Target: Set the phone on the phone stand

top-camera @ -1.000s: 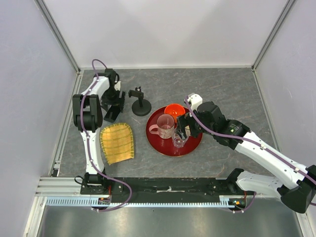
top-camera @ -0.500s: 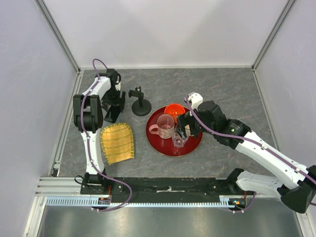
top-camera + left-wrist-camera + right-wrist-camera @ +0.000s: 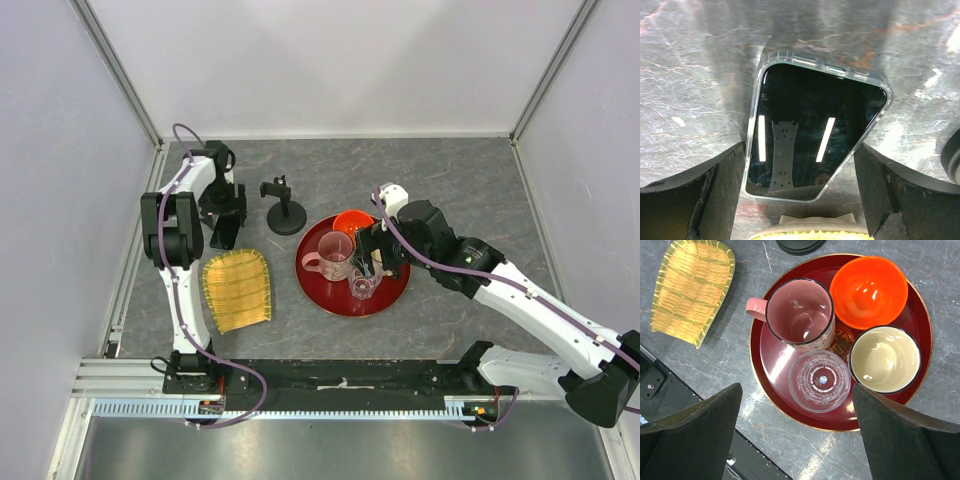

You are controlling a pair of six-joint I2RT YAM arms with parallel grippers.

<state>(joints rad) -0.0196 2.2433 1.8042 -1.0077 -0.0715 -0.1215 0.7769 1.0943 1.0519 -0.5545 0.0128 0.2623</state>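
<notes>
Phone lies on the surface at 9 o'clock of the phone stand, long axis roughly 1-to-7 o'clock in the top view. Left end effector stands spread, flanking it. Right end effector is spread above the red tray.

Glossy black phone, yellow woven mat, red tray, orange bowl, pink mug, grey marbled table

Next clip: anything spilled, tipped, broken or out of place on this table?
Nothing stands out. The phone lies flat and intact on the table inside the open left tool; the phone stand is upright; the mug, orange bowl, cream cup and glass sit upright in the red tray, nothing spilled.
</notes>
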